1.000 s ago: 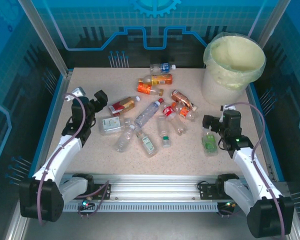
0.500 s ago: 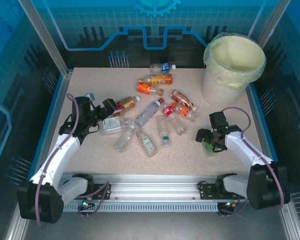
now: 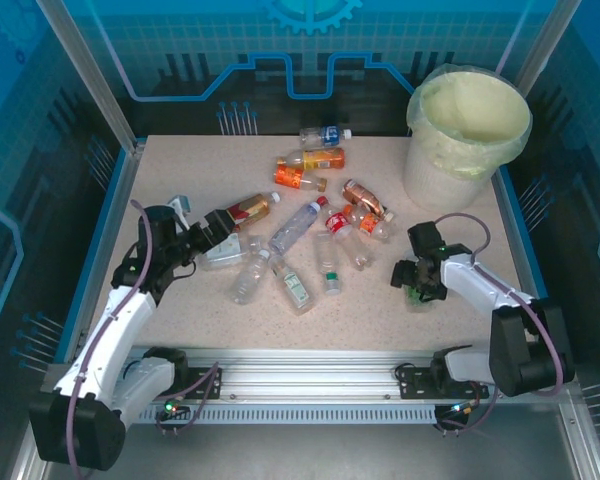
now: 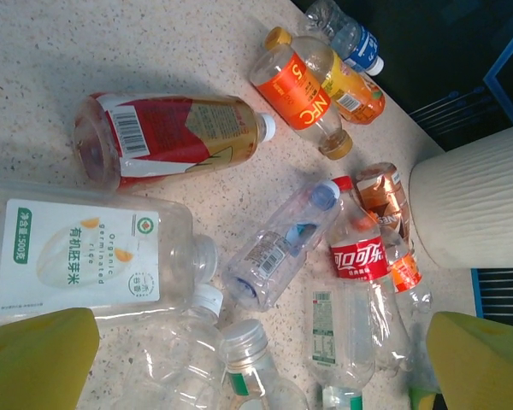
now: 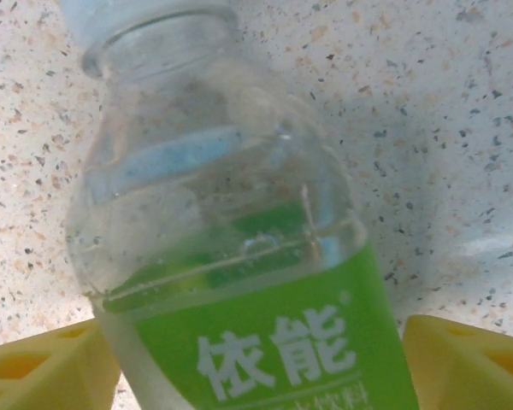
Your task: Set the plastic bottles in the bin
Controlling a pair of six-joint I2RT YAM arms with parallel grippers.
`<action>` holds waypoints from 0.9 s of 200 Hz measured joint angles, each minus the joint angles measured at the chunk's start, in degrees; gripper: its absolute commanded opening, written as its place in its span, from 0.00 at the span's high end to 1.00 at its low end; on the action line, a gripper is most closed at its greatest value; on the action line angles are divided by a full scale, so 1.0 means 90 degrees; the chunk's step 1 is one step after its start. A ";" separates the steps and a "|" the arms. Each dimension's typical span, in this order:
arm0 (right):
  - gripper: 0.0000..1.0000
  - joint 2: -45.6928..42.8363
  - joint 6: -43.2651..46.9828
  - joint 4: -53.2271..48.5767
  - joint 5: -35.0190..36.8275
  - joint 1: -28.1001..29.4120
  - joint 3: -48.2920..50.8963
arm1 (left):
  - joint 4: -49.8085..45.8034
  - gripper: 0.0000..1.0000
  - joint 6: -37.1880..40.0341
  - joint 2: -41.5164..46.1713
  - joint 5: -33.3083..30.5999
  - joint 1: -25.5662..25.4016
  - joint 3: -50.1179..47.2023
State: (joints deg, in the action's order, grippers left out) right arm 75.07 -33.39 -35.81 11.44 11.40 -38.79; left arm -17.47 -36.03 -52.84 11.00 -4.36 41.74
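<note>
Several plastic bottles lie scattered mid-table: a red-labelled amber one, a clear white-labelled one, a cola-labelled one, orange ones. My left gripper hangs open high above the clear bottles at the left of the pile, holding nothing. A green-labelled clear bottle lies apart on the right. My right gripper is low over it, a yellow finger against each side. The cream bin stands back right.
A blue-labelled bottle lies near the back edge. Blue raised rims border the table left and right, and a metal rail runs along the front. Bare tabletop lies between the pile and the front rail.
My left arm has swung right over the pile's left bottles. My right gripper dropped onto the green-labelled bottle and its jaws narrowed around it.
</note>
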 measured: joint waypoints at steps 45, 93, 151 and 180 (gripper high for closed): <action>0.36 -0.0007 -0.0189 0.0107 0.0527 0.0503 0.0000 | -0.0078 0.01 -0.0231 -0.0262 0.0391 0.0000 0.0000; 0.54 -0.0466 -0.0061 0.0194 0.0804 0.1008 -0.0046 | 0.0036 0.01 -0.0505 -0.0585 0.0993 -0.0243 0.0100; 0.55 -0.0884 0.0155 0.0287 0.0733 0.1496 -0.1158 | 0.0600 0.01 -0.0311 -0.0789 0.1506 -0.1144 0.0508; 0.55 -0.0760 0.0435 0.0707 0.0316 0.1489 -0.2285 | 0.0816 0.01 -0.0272 -0.0789 0.1496 -0.1263 0.0515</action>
State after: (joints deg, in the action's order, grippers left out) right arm 68.23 -29.47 -29.45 14.28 24.80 -59.35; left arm -10.13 -38.48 -59.94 24.47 -15.73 46.37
